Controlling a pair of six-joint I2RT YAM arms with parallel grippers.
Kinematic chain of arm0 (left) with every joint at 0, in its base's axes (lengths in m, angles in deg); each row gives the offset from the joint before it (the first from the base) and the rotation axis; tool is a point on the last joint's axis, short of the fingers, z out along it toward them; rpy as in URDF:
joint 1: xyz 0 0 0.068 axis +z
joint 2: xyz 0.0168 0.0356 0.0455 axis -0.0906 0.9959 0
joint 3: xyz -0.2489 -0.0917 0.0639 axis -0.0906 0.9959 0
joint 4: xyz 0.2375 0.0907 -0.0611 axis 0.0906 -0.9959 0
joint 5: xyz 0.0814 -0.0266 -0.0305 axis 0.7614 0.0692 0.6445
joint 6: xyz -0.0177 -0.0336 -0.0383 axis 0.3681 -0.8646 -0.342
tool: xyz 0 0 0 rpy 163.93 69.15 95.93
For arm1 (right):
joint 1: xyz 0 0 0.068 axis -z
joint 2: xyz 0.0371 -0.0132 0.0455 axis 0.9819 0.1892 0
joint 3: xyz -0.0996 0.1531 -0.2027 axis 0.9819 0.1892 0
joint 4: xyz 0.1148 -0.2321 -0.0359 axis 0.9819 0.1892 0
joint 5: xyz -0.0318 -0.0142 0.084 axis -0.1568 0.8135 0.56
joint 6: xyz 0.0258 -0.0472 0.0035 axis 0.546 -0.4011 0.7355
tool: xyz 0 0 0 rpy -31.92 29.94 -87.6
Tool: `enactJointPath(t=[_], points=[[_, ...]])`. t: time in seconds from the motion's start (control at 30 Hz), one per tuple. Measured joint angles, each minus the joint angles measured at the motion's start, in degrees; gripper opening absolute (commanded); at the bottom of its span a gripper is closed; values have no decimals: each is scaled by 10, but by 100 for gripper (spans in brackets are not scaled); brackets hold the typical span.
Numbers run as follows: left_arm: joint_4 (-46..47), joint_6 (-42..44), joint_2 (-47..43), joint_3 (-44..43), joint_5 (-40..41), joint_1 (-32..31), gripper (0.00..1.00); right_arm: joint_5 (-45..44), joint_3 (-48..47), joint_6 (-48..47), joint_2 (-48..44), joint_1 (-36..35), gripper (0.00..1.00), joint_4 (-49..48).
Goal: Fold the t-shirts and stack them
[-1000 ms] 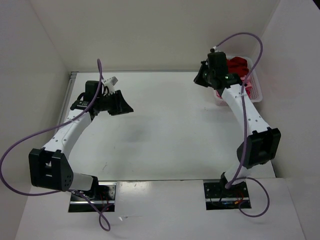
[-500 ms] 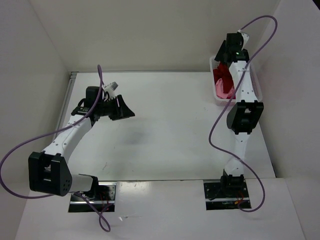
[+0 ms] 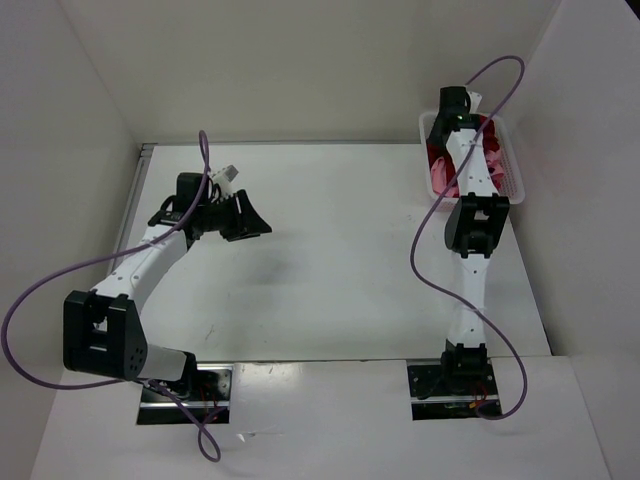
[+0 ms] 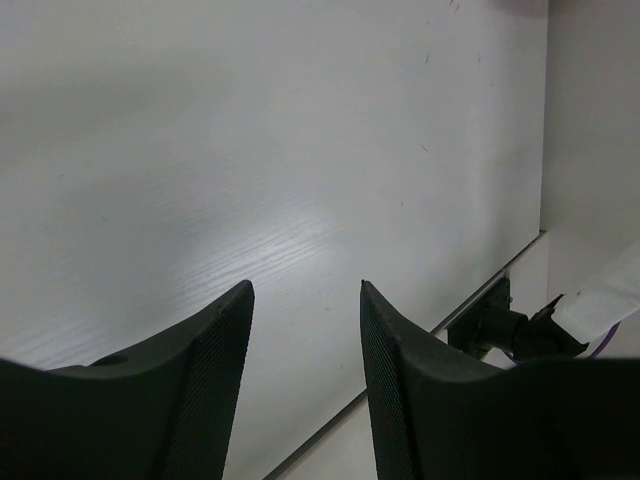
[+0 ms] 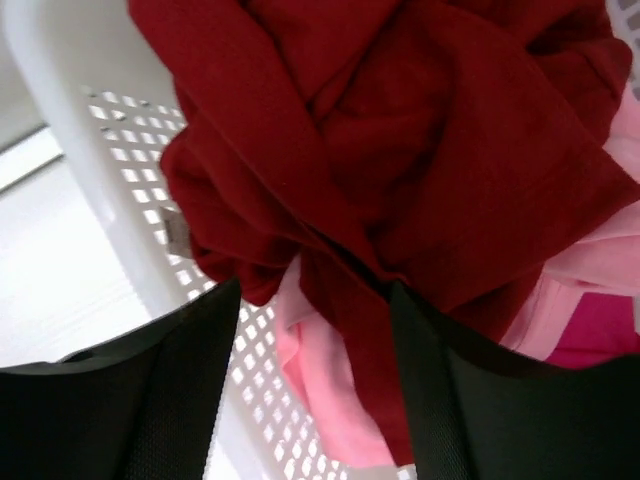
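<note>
The t-shirts lie bunched in a white mesh basket [image 3: 516,170] at the back right. In the right wrist view, the dark red shirt [image 5: 420,130] lies on top, with the light pink one [image 5: 335,390] under it and the crimson-pink one [image 5: 600,335] at the right. My right gripper [image 5: 315,290] is open just above the pile, and a dark red fold and some pink cloth hang loose between its fingers. My left gripper [image 3: 247,220] hovers over the bare table [image 4: 250,150] at the left, and in its own wrist view this left gripper [image 4: 305,290] is open and holds nothing.
The right arm [image 3: 470,180] stretches straight over the basket and hides much of it. The basket's mesh wall [image 5: 110,150] is close to the left finger. White walls enclose the table on three sides. The left arm's base mount [image 4: 510,325] shows at the table's near edge.
The right arm swung from the basket's left side to reach out over it, and its jaws opened wide. The left arm only shifted slightly.
</note>
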Motion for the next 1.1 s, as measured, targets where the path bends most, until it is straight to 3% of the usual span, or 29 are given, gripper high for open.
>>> enactJointPath(t=[0.07, 0.17, 0.33, 0.57, 0.7, 0.8, 0.9, 0.97, 1.0, 1.1], points=[[1, 0, 2, 0, 0, 0, 55, -6, -4, 1, 6, 2, 51, 1], [1, 0, 2, 0, 0, 0, 55, -13, -19, 1, 10, 9, 27, 1], [4, -1, 2, 0, 1, 0, 55, -23, -52, 15, 17, 23, 1, 1], [6, -2, 3, -3, 8, 0, 56, 17, -75, 32, -3, 32, 1, 3], [8, -2, 3, -22, 9, 0, 57, 92, -40, 45, -85, 31, 1, -13], [15, -5, 3, -35, 9, 0, 60, 108, 55, 47, -210, 28, 18, -58], [19, -12, 1, -37, 10, 0, 61, 111, 52, 40, -281, 28, 31, -87], [19, -15, 0, -37, 10, 0, 63, 111, 21, 29, -287, 28, 38, -98], [19, -15, -1, -37, 11, 0, 63, 112, 9, 26, -282, 30, 50, -105], [19, -15, -3, -37, 11, 0, 64, 114, -2, 15, -242, 35, 67, -111]])
